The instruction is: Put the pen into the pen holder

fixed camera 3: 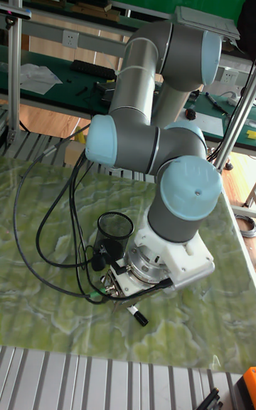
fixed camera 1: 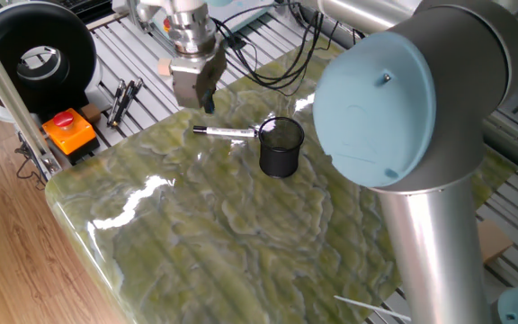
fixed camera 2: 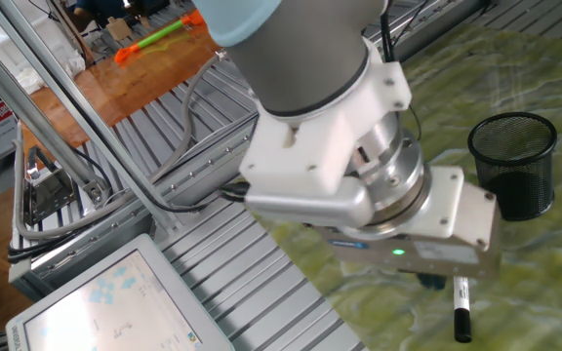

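Observation:
The pen (fixed camera 1: 227,132), white-barrelled with black ends, lies flat on the green marbled table, and its right end reaches the pen holder (fixed camera 1: 281,147). That holder is a black mesh cup standing upright with nothing in it. My gripper (fixed camera 1: 207,106) points downward just behind and above the pen's left end and holds nothing. In the other fixed view the gripper (fixed camera 2: 432,284) hovers right above the pen (fixed camera 2: 461,310), with the pen holder (fixed camera 2: 515,166) farther back. Only the dark finger stubs show, so the gap between them cannot be judged. The tall fixed view shows the pen's black tip (fixed camera 3: 137,316) poking out beneath the wrist, near the pen holder (fixed camera 3: 116,232).
An orange box with a red button (fixed camera 1: 68,130) and a group of dark pens (fixed camera 1: 122,99) lie on the slatted rail left of the table. Black cables (fixed camera 1: 277,45) trail behind the gripper. The arm's blue-capped elbow (fixed camera 1: 385,99) hides the table's right side. A screen (fixed camera 2: 115,302) sits at the lower left.

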### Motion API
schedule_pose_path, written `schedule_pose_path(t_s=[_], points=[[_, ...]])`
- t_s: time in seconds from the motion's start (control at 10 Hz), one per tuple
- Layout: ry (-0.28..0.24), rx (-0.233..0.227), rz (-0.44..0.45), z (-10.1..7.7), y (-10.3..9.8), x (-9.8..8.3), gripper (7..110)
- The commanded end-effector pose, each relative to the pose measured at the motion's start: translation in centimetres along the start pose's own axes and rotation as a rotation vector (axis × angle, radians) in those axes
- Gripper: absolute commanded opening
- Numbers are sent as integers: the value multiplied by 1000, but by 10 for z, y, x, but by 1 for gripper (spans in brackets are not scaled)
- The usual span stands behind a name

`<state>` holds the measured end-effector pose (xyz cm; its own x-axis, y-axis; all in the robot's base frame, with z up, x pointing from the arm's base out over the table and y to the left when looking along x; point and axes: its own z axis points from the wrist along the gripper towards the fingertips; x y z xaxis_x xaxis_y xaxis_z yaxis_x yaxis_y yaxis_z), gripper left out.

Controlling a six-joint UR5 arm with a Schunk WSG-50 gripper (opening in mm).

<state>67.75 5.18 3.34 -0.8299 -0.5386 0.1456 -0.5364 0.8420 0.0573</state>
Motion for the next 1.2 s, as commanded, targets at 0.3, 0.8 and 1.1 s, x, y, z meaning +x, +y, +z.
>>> schedule_pose_path(t_s=[0.3, 0.8, 1.1], points=[[-46, -43, -87, 23, -1, -6, 22], [-130, -80, -131, 20, 18, -30, 22], [-139, -60, -139, 26, 11, -34, 22]])
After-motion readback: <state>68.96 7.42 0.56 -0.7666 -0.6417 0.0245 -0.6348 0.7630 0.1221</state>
